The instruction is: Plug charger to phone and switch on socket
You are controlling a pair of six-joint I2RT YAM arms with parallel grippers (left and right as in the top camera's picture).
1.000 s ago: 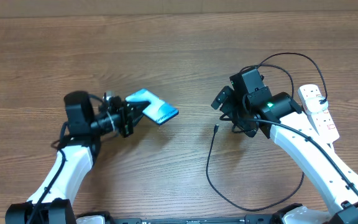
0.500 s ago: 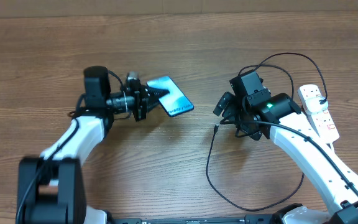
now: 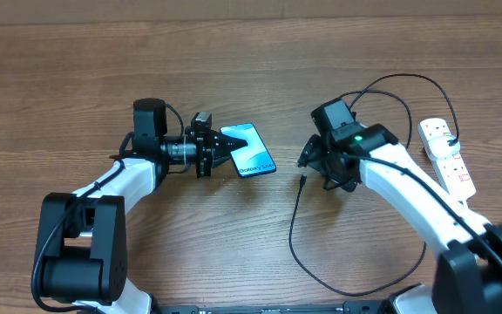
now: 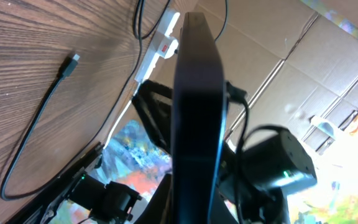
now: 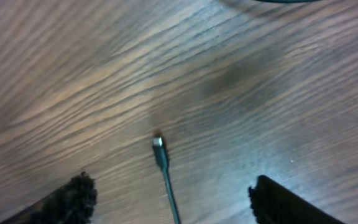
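- Left claw [image 3: 208,150] is clenched on one long side of the phone [image 3: 251,150], upper centre of the overhead frame.
- The phone's screen faces up and its free end points toward the right arm. We read that as presenting the port side for plugging.
- Right claw [image 5: 179,198] is released, jaws wide, one finger [image 5: 73,196] on each side of the tip [image 5: 159,148] and not touching it. It looks like alignment for a pick.
- The tip lies flat on the bench [image 3: 234,52], centre right in the overhead view, near the phone but apart from it.
- Charger [image 3: 291,234]: thin, limp black cable. It loops from the tip toward the bottom edge, then back up right, and another arc appears to reach the socket [image 3: 447,157].
- Socket: white rigid strip with red switches at the right edge, well apart from the phone and not handled.
- Phone: slim, stiff slab with a glossy cyan face and a dark rounded edge in the left wrist view.
- Bench: matte wood grain. The tip is small and hard, so we expect it to slip or twist easily in a pinch.
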